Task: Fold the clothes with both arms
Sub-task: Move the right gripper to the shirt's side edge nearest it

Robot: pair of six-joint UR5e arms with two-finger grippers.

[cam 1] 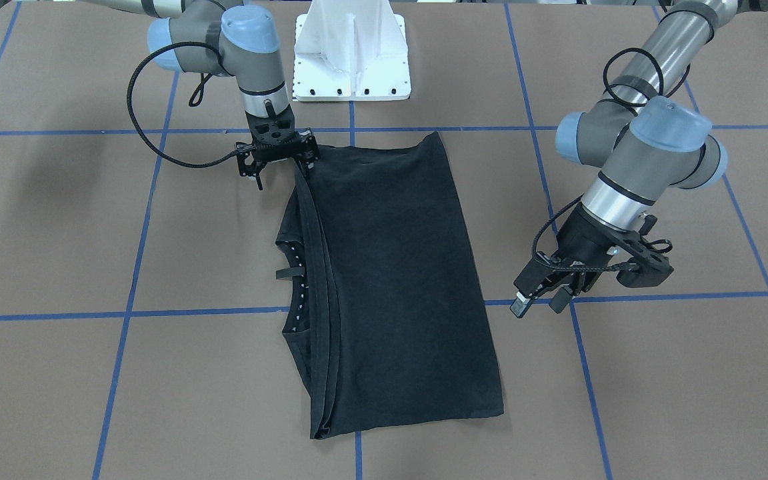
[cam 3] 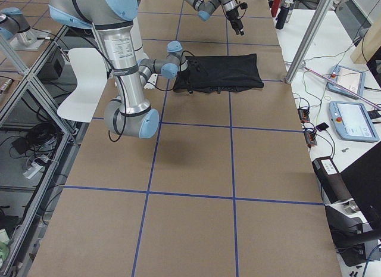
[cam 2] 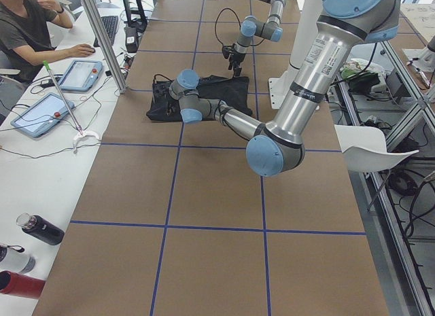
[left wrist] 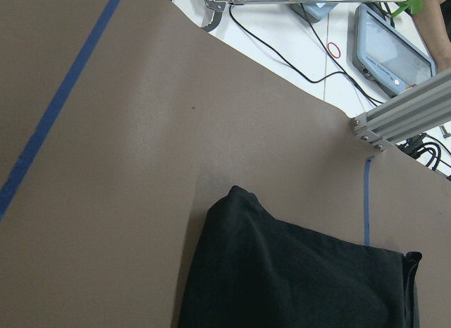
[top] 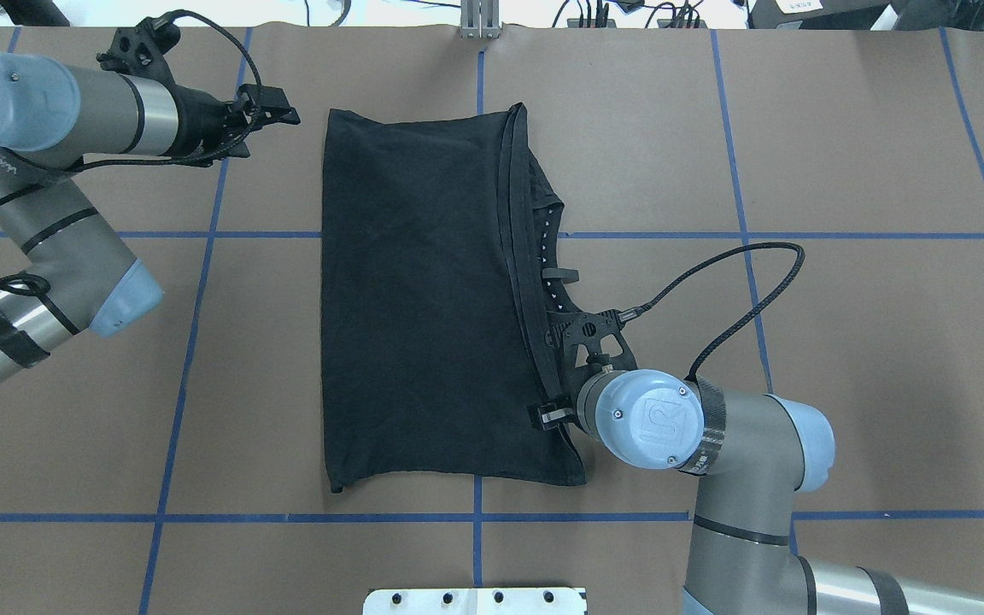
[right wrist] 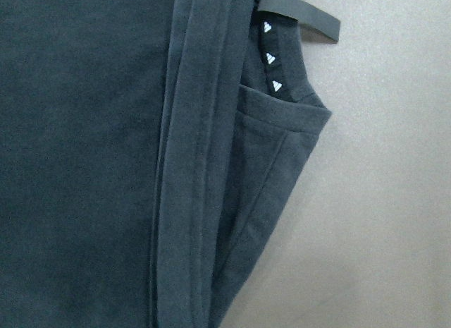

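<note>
The folded black fabric T-shirt (top: 415, 299), long top-to-bottom in the overhead frame, is met lower-right by the right hand (top: 553, 414) (open, not gripping), nearer than the spread, empty left hand (top: 281, 104) upper-left.

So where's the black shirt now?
In the overhead view the black T-shirt lies folded in the middle, the right gripper at its right edge and the left gripper apart off its far-left corner.

A brown tabletop (cam 1: 57, 220) gridded with blue tape lines (cam 1: 157, 311) stands beside a white desk (cam 2: 41, 166) bearing tablets (cam 2: 42, 114), under even light.
</note>
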